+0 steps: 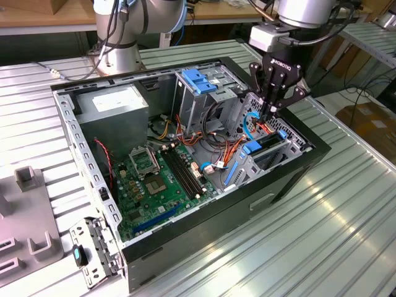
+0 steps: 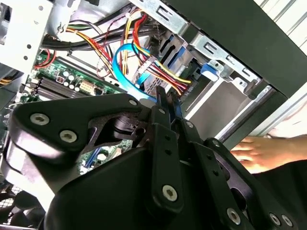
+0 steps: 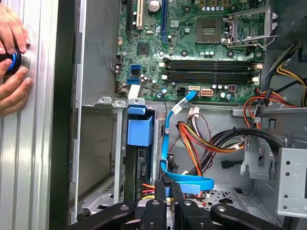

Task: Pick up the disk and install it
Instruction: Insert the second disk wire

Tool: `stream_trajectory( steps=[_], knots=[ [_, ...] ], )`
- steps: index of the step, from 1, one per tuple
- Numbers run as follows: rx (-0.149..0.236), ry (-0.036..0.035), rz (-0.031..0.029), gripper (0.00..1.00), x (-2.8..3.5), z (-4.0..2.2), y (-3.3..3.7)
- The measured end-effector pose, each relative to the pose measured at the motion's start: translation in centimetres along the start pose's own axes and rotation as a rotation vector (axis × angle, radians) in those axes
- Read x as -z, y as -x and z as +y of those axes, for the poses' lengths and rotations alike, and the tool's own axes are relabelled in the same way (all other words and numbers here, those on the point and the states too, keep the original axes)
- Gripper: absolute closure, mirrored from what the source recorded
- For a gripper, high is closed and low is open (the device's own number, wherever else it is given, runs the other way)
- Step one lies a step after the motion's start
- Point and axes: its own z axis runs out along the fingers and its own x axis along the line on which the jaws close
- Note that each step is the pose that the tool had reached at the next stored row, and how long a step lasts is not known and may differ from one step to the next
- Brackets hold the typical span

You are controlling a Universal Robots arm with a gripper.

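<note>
— Pincer? Wide or narrow?

— Narrow. Black two-fingered gripper (image 1: 272,111) pointed down into the open black computer case (image 1: 291,179), fingertips (image 3: 164,184) drawn almost together in both wrist views. Could not tell whether anything was pinched between them.

— Nearest thing?

— Flat light-blue ribbon cable (image 3: 189,182), looped right at the tips, with a bundle of orange, red and yellow wires (image 3: 201,143) just beyond.

— And the silver-metal hard drive with the blue plastic carrier edges?

— Disk (image 1: 271,143) already stood on edge in the grey metal bay (image 1: 297,145) at the case corner, under the pincer and slightly to one side. Seen as a dark slot in the first wrist view, capped by the carrier's blue tab (image 3: 140,127).

— Long axis?

— Lay level along the bay, running from the blue tab toward the fingertips. Judged the pincer to be at the cable end.

— Anything farther out?

— Green motherboard (image 1: 154,179) beyond the bay; a person's hand (image 3: 12,57) on the ribbed metal table (image 1: 346,223) outside the case wall, well apart from the disk.
</note>
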Motion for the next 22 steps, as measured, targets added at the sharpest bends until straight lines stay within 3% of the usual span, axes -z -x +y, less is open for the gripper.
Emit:
stream_trajectory(
  steps=[2, 4, 5, 8, 10, 11, 12, 14, 19, 22],
  knots=[
    [0.0, -0.0008, -0.0119, 0.84, -0.17, 0.06, -0.64],
    [0.0, -0.002, -0.0315, 0.84, -0.38, 0.13, -1.31],
    [0.0, -0.003, -0.0462, 0.84, -0.5, 0.17, -1.74],
    [0.0, -0.0046, -0.0729, 0.84, -0.76, 0.27, -2.46],
    [-0.001, -0.0053, -0.0843, 0.84, -0.9, 0.32, -2.86],
    [-0.001, -0.0059, -0.093, 0.84, -1.07, 0.35, -3.23],
    [-0.001, -0.0061, -0.0964, 0.84, -1.15, 0.37, -3.38],
    [-0.001, -0.0071, -0.1126, 0.84, -1.46, 0.42, -4.12],
    [-0.008, -0.0069, -0.1208, 0.84, -1.76, 0.45, -4.41],
    [-0.02, -0.0062, -0.1286, 0.84, -1.86, 0.45, -4.43]
  ],
)
